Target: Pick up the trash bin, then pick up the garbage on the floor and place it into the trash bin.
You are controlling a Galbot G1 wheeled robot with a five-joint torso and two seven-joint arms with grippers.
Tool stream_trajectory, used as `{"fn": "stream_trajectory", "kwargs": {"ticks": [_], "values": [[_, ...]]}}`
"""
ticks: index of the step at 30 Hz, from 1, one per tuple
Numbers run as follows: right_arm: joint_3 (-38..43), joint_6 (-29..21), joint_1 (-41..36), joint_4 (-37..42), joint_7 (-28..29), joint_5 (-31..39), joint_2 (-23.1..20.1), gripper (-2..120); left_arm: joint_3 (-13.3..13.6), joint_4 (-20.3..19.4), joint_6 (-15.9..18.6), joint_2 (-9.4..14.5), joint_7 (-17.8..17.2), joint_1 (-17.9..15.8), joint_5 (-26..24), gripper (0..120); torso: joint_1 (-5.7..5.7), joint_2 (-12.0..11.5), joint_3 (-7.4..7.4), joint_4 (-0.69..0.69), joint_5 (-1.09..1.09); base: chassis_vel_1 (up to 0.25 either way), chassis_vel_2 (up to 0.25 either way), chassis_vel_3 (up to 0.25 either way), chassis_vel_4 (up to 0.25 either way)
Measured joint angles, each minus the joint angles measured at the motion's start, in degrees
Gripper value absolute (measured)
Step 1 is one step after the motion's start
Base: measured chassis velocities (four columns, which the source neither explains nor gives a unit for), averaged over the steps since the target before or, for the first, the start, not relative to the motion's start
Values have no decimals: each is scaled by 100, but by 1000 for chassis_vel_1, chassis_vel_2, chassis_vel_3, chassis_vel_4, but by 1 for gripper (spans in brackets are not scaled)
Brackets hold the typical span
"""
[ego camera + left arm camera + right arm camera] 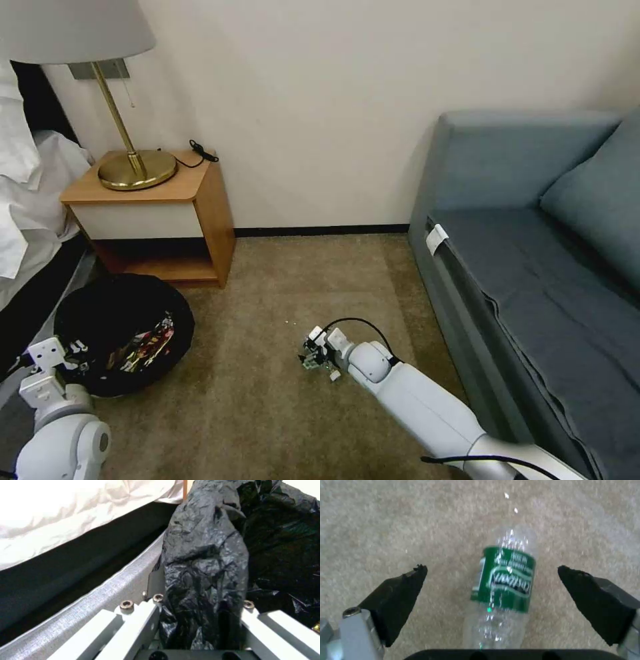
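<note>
Head view, room: beige wall is filling the back, brown carpet (280, 400) is covering the floor between the furniture.
Sofa: grey-blue sofa (533, 267) is standing along the robot's right side, its front edge running close beside the right arm.
Bed: white bedding (20, 200) over a dark base is lying at the far left, just beside the bin.
Nightstand: wooden nightstand (160, 213) is standing against the wall, just behind the bin, carrying a brass lamp (133, 160) and a black cable.
Trash bin: trash bin (123, 333) is sitting at the left, between bed and nightstand, its black bag (206, 562) spilling over the rim; red-and-white wrappers (150, 343) are lying inside.
Left gripper: left gripper (70, 353) is sitting at the bin's near left rim; in the left wrist view its fingers (133, 620) are closing on a fold of the bag and the rim under it.
Right arm: white arm is reaching from the lower right out over the open carpet, well apart from the bin.
Right gripper: right gripper (491, 573) is hovering low over the carpet, jaws spread wide, the black pads (400, 590) standing on either side of the bottle without touching it, holding nothing.
Bottle: clear bottle (503, 587) with a green label is lying on its side on the carpet between the spread pads.
Obstacles: nothing is lying between the pads and the bottle; a few white specks (288, 323) are dotting the carpet beyond it.
</note>
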Motion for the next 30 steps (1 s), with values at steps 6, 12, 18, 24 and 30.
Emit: {"fn": "stream_trajectory", "kwargs": {"ticks": [6,12,18,24,30], "values": [[128,35,-113,-96,0,-44,15,100,-2,-49,-13,-14,-3,54,17,4,0,0,0,0,0,0,0,0,0],[161,45,-193,-196,-25,-116,38,100,-17,-121,-18,-26,-7,104,20,4,0,0,0,0,0,0,0,0,0],[167,75,-240,-334,-97,-211,67,100,-17,-170,-19,-43,-8,140,33,4,0,0,0,0,0,0,0,0,0],[166,146,-241,-568,-181,-362,118,83,-24,-228,-28,-51,-9,192,44,4,0,0,0,0,0,0,0,0,0],[197,158,-253,-586,-192,-368,144,61,-32,-272,-70,-79,-9,271,65,4,0,0,0,0,0,0,0,0,0]]}}
